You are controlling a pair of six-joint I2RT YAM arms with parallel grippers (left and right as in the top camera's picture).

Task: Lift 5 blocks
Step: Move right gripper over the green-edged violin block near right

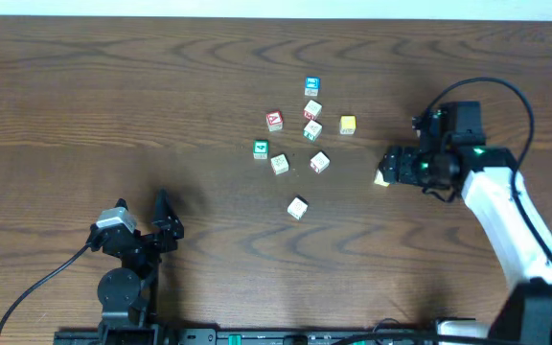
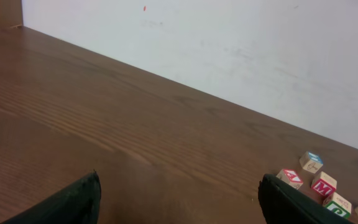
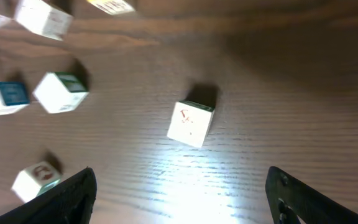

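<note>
Dark wood-grain surface [image 1: 84, 77], pale wall at its far edge. Left gripper [image 1: 169, 222] is raised at near-left, jaws wide, nothing between them, well apart from everything.

Mid-surface: a loose scatter of blocks [image 1: 319, 162], cream-faced ones mixed with red, green and blue cubes [image 1: 274, 120]. Yellow block [image 1: 348, 125] at the scatter's right edge. All rest on the wood, none lifted.

Right gripper [image 1: 388, 165] is just right of the scatter, jaws spread, holding nothing. A pale block [image 1: 381, 178] lies just beside its tips. Right wrist view is blurred: one cream block [image 3: 191, 123] sits ahead between the fingers, probably that same one, turned askew to them.

Risks:
- A skewed block may twist or squirt out if the jaws meet its corners.
- Fingers could clip neighbouring cubes.
- A coloured cube could be taken by mistake.
</note>
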